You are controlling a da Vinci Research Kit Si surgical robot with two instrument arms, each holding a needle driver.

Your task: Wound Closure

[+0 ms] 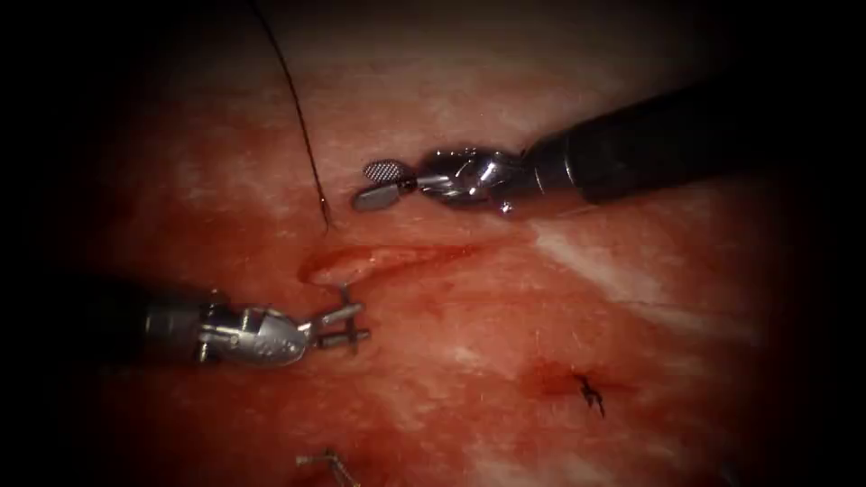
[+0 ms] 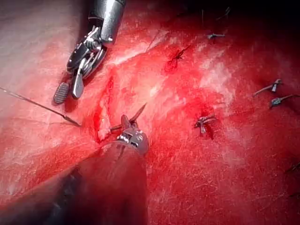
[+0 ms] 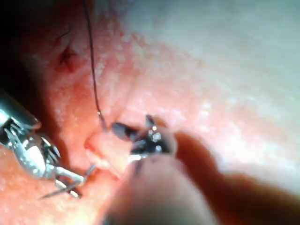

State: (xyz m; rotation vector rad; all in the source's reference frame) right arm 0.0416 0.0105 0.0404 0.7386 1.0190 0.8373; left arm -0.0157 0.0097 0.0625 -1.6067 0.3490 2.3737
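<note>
The cut [image 1: 388, 257] runs across the tissue [image 1: 505, 307]. Dark thread [image 1: 298, 117] comes down from the far side and enters the tissue just beyond the cut's left end [image 2: 75, 123] [image 3: 96, 101]. A good length of the grey needle [image 1: 344, 292] [image 2: 139, 112] [image 3: 89, 169] sticks out of the cut's near lip; the rest is buried. My left tool [image 1: 350, 325] [image 2: 121, 125] [image 3: 65, 185] lies at that piece with its jaws slightly apart, the needle running across both and out past them. My right tool [image 1: 379, 183] [image 2: 68, 89] [image 3: 129, 136] hovers beyond the cut, open, holding nothing.
A finished stitch with short dark ends [image 1: 591, 392] [image 2: 204, 123] sits to the right on the near side. More cut thread ends [image 1: 327, 464] lie at the near edge. Red fluid [image 1: 424, 298] wets the tissue around the cut.
</note>
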